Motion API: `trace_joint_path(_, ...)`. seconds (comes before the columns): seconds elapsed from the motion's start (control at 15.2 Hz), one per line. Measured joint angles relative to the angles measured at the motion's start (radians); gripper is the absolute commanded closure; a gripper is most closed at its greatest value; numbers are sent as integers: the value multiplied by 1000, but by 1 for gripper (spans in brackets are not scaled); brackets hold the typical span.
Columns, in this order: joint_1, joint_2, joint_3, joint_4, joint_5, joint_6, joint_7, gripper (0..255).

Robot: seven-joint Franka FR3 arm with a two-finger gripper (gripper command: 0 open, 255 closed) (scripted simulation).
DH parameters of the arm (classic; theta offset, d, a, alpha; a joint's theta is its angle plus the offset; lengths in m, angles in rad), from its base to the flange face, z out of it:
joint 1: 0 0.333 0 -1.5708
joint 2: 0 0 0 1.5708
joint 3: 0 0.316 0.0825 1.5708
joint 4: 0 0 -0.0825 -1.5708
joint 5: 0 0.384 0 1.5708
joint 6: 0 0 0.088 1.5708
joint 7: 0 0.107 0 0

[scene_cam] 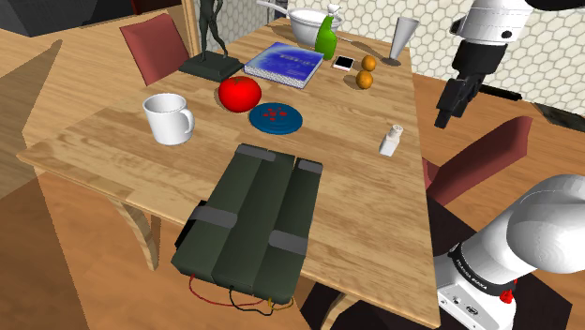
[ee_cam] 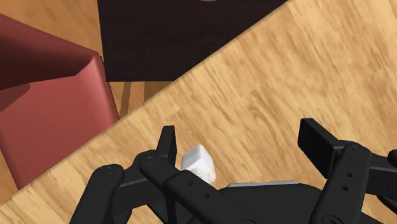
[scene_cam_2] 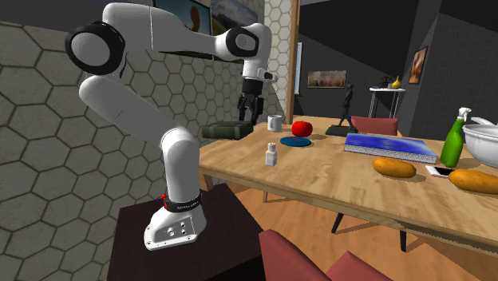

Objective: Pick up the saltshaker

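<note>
Wooden table (scene_cam: 356, 206) is carrying everything; white arm (scene_cam: 539, 230) is reaching up beside it; dark green bag (scene_cam: 258, 220) is lying at the shoulder view's lower end; gripper (scene_cam: 450, 108) is hanging above the table's edge, fingers spread, gripping nothing; white saltshaker (scene_cam: 391, 140) is standing upright near that edge, untouched.

- A pale wooden table (scene_cam: 366, 206) stands on a wooden plank floor (scene_cam: 75, 281).
- One red chair (scene_cam: 155, 47) sits at the table's long side, on the shoulder view's left.
- A second red chair (scene_cam: 483, 159) is drawn up at the long side on that view's right.
- A wall of white hexagon tiles (scene_cam: 436, 28) rises behind the table's far end.
- In the second exterior view, a dark wall (scene_cam_2: 467, 56) carries a framed picture (scene_cam_2: 419, 64). A small side table (scene_cam_2: 387, 90) stands near it.
</note>
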Motion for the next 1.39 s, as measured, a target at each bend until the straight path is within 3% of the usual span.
trace_joint_path(0.13, -1, 5, -3, -7, -2, 21, -4, 0)
trace_joint_path(0.73, -5, 147, -51, -92, -25, 416, -69, 0)
trace_joint_path(1.19, -7, 177, -58, -170, -29, 536, -76, 0)
trace_joint_path(1.25, -6, 179, -58, -173, -28, 541, -75, 255)
trace_joint_path(1.39, -6, 180, -57, -175, -28, 545, -74, 255)
